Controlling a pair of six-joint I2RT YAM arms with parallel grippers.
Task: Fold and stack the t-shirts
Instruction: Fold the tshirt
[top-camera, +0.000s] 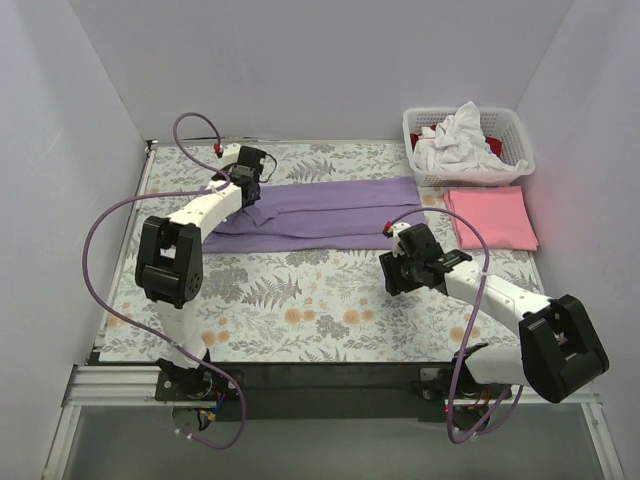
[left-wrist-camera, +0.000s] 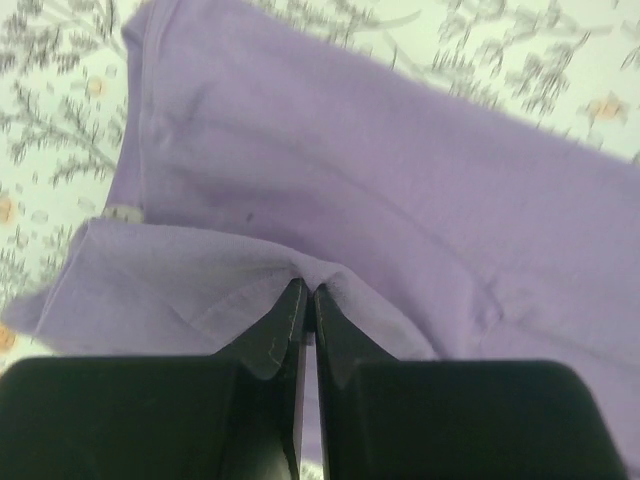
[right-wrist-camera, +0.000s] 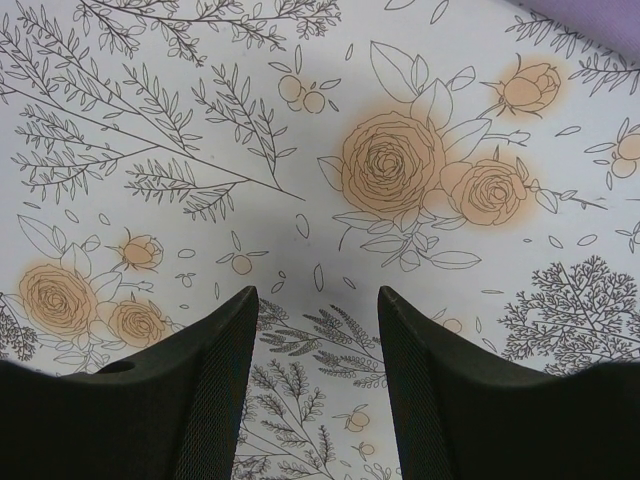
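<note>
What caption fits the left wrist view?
Left gripper shut on a fold of the lavender t-shirt over floral cloth.

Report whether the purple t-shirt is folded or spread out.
Partly folded: the purple t-shirt lies as a long narrow strip with overlapping layers; the left gripper pinches one end.

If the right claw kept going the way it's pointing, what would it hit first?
Most likely the floral cloth: the right gripper is open, nothing in between. The purple t-shirt lies off its line.
</note>
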